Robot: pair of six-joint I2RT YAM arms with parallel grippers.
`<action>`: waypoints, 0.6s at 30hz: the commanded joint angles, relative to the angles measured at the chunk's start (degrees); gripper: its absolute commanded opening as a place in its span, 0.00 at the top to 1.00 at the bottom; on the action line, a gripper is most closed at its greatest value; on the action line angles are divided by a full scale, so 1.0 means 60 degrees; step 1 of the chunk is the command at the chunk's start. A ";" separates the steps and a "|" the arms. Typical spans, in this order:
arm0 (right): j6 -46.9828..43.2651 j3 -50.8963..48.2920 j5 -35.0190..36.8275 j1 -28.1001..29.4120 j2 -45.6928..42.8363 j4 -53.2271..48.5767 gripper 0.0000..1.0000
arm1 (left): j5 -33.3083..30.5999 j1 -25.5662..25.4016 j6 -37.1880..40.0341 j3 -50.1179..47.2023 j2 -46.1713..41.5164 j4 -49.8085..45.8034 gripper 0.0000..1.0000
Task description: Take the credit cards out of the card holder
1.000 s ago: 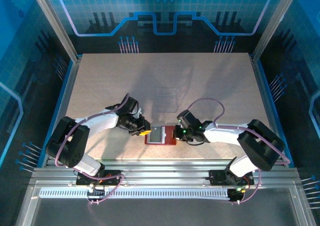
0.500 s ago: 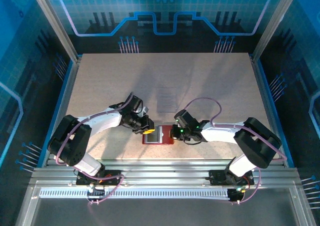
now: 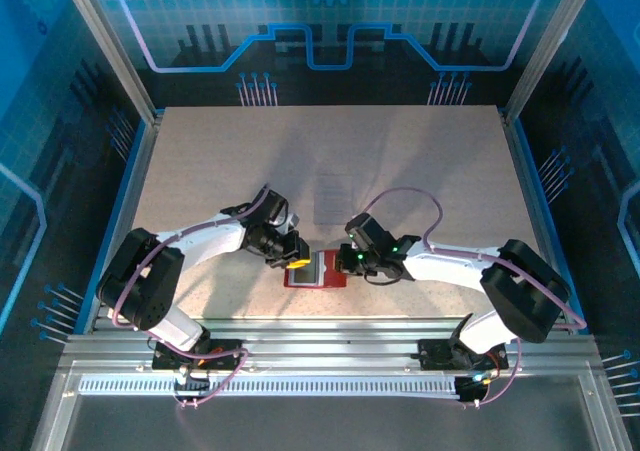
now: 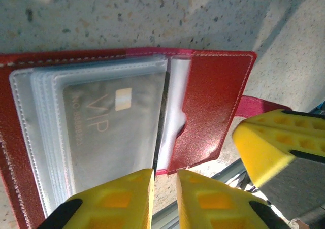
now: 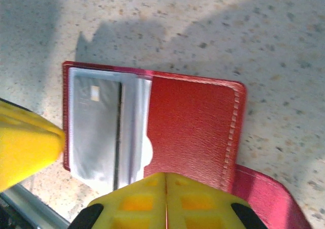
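The dark-red card holder lies open near the table's front edge, between my two grippers. Clear sleeves hold a grey credit card marked VIP; a pale clear sleeve lies between its dark edge and the red flap. In the right wrist view, the holder, the card and the side tab are visible. My left gripper sits at the holder's left part, jaws a narrow gap apart. My right gripper is shut, its tips over the red flap.
An aluminium rail runs just in front of the holder. A faint pale rectangle lies on the table beyond it. Metal posts and blue walls enclose the table at the sides and back.
The holder has slid a little to the left. My right gripper has followed it leftward over the red flap. My left gripper has shifted slightly and stays at the holder's left part.
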 commanded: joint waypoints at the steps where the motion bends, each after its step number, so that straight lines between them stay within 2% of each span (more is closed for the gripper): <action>1: -0.0271 0.0290 -0.0301 0.0041 0.0449 -0.0036 0.93 | 0.0173 -0.0074 0.0156 -0.0186 0.0096 -0.0231 0.81; 18: -0.0576 0.0114 -0.0512 -0.0246 0.1432 0.0275 0.93 | -0.0142 -0.0130 -0.0076 -0.0530 0.0127 -0.0019 0.81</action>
